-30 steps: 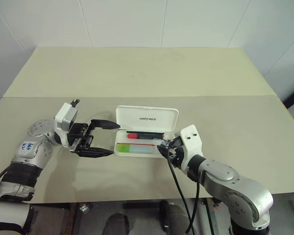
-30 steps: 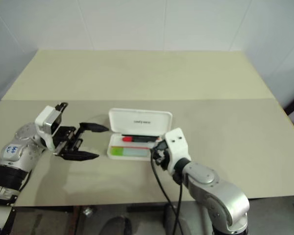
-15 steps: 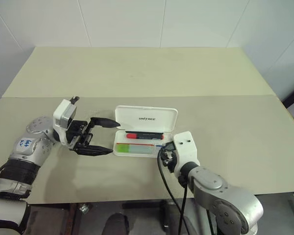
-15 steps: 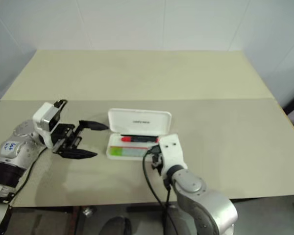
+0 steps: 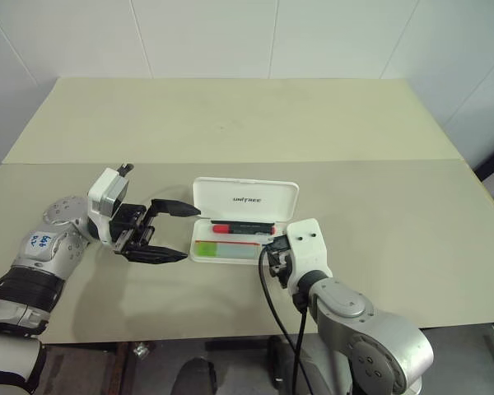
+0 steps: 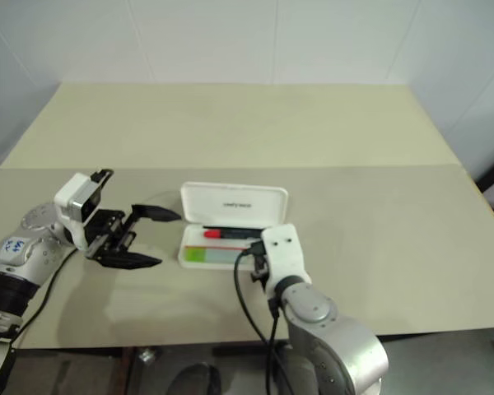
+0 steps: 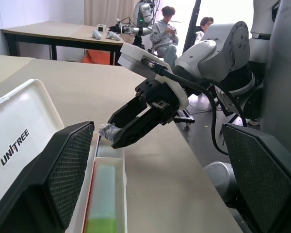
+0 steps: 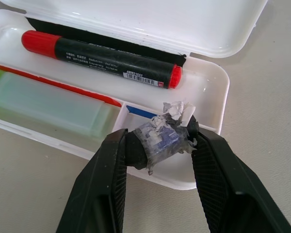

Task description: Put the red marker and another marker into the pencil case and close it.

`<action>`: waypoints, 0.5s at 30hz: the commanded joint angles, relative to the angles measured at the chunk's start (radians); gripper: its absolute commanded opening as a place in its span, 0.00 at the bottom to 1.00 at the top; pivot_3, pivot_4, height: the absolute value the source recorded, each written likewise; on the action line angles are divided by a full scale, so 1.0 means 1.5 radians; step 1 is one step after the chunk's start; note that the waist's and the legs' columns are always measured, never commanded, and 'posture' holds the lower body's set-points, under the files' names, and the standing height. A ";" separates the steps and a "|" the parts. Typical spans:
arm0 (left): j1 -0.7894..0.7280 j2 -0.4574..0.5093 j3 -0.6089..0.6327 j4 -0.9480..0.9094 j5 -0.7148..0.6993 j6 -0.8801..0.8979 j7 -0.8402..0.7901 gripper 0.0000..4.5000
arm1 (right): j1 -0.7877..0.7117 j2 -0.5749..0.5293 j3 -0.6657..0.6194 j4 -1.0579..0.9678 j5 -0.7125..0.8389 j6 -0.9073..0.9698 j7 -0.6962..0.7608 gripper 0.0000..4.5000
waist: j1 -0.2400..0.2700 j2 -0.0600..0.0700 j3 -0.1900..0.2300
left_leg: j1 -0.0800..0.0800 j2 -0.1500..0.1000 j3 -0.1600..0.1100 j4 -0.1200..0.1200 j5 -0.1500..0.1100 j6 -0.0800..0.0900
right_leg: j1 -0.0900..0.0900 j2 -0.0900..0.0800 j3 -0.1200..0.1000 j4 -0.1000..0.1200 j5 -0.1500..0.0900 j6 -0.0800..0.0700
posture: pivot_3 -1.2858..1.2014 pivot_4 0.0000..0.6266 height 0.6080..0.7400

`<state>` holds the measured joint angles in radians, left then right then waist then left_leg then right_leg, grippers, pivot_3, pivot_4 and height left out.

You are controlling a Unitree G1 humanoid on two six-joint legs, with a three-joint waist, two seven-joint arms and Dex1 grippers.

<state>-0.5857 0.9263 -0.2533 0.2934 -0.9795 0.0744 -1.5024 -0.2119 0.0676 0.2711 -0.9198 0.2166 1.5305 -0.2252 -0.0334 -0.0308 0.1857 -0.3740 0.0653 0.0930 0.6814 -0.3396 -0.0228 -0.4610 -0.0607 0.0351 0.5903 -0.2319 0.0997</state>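
Pencil case (image 5: 245,220), flat white hinged plastic, lies open mid-table holding the red-capped dark marker (image 8: 102,57) and chunky green marker (image 8: 48,104); light, stiff, slippery lid—push its far edge—left gripper (image 5: 171,231) agape, right gripper (image 8: 160,145) pinching a crumpled scrap (image 8: 166,133).

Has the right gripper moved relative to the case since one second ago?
Yes. The right gripper moved left, over the case's right end.
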 commanded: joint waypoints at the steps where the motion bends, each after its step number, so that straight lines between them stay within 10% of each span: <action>1: -0.004 0.014 0.007 -0.005 -0.014 -0.008 -0.075 1.00 | -0.001 0.015 0.003 -0.027 -0.005 0.000 0.009 0.56 | 0.000 0.000 0.000 | 0.000 0.000 0.000 0.000 0.000 0.000 | 0.000 0.000 0.000 0.000 0.000 0.000 | 0.52 0.24 1.00; 6: -0.005 0.010 0.009 -0.006 -0.012 -0.008 -0.075 1.00 | 0.000 0.014 0.004 -0.030 -0.006 0.004 0.021 0.96 | 0.000 0.000 0.000 | 0.000 0.000 0.000 0.000 0.000 0.000 | 0.000 0.000 0.000 0.000 0.000 0.000 | 0.52 0.24 1.00; 15: -0.001 0.000 0.015 -0.008 -0.010 -0.008 -0.075 1.00 | -0.016 -0.016 -0.015 -0.038 0.008 0.006 0.079 0.99 | 0.000 0.000 0.000 | 0.000 0.000 0.000 0.000 0.000 0.000 | 0.000 0.000 0.000 0.000 0.000 0.000 | 0.52 0.24 1.00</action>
<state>-0.5852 0.9225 -0.2529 0.2916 -0.9794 0.0740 -1.5024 -0.2196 0.0525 0.2625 -0.9217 0.2106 1.5480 -0.1366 -0.0337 -0.0308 0.1857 -0.3740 0.0653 0.0930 0.6814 -0.3396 -0.0228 -0.4610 -0.0607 0.0351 0.5904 -0.2318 0.0997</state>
